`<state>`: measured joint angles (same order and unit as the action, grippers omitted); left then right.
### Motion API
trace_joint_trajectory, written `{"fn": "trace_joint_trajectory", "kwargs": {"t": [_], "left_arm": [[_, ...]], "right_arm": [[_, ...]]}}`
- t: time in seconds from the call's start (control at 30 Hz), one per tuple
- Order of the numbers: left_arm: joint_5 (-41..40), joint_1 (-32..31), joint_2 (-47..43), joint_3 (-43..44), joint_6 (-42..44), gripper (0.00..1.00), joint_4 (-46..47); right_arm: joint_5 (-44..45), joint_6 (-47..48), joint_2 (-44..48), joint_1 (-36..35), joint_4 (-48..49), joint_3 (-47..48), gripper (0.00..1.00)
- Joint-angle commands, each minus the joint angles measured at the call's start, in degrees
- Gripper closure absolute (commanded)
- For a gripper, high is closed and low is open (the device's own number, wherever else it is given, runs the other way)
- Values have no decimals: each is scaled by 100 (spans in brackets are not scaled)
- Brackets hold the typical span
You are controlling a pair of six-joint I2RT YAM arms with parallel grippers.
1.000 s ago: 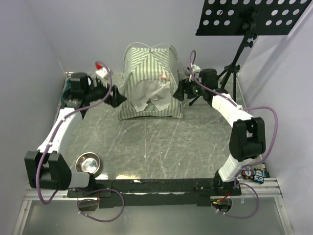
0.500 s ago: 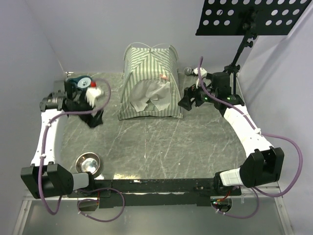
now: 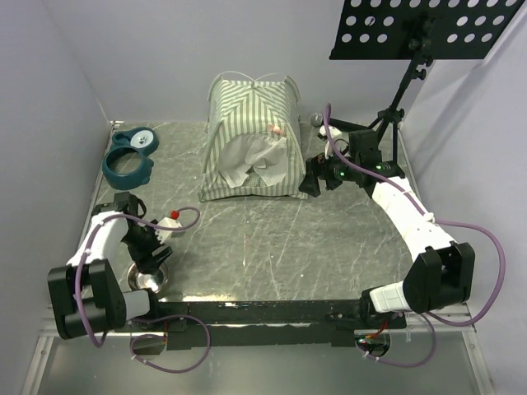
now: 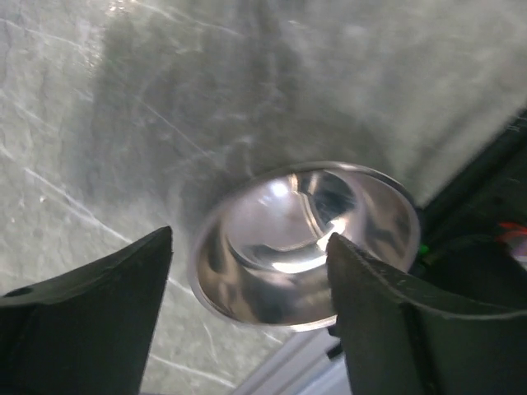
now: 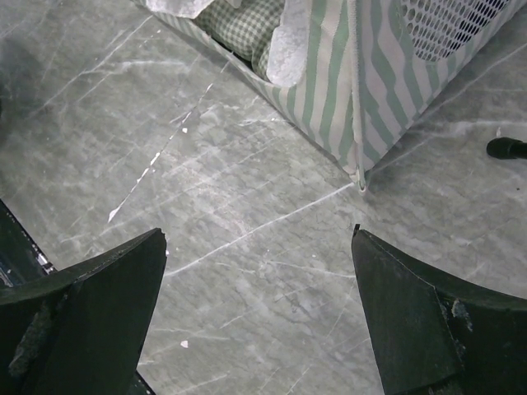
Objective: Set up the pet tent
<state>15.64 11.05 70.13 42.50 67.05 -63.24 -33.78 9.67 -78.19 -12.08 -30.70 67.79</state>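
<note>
At the grey marbled surface's [image 3: 272, 247] near-left corner, the left claw [image 4: 249, 240] gapes empty over a shiny steel bowl [image 4: 300, 247]. The green-and-white striped fabric pet tent [image 3: 251, 136] stands raised mid far edge; setup looks nearly finished. Beside its near-right corner the right claw [image 5: 257, 237] hovers wide, empty; staying there seems next.

The pet tent [image 3: 251, 107] is soft striped cloth with a white mesh panel, all matt. The counter [image 3: 272, 247] looks like smooth marbled stone with a slight sheen, and the bowl [image 4: 305, 239] is mirror-shiny metal.
</note>
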Motion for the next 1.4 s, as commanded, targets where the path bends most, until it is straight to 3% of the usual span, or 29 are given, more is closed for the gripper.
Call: {"fn": "trace_joint_trajectory", "kwargs": {"t": [0.0,0.07,0.23,0.33,0.43,0.6,0.77,0.97,1.37], "left_arm": [[-192,20,290,-276,98,26,918],[-359,29,317,-409,-111,41,1225],[34,55,528,-59,-1147,99,1079],[570,213,738,879,-1938,99,718],[564,494,1229,2257,-3088,99,1014],[141,1205,2924,5157,-4909,99,1175],[-79,1663,4437,7094,-5781,99,1033],[-254,1734,5203,7931,-6273,99,1209],[-492,1593,5740,7940,-6968,99,1561]], "right_arm": [[29,-36,146,-14,-50,33,0],[90,-79,181,-14,-15,24,0],[152,-106,164,-5,99,24,0],[144,-123,120,-5,187,68,0],[56,-141,68,-5,266,146,0],[-129,-255,-178,-5,354,384,0],[-199,-352,-275,-14,512,375,0],[-181,-413,-284,-5,565,279,0],[-182,-422,-583,-5,433,560,0]]}}
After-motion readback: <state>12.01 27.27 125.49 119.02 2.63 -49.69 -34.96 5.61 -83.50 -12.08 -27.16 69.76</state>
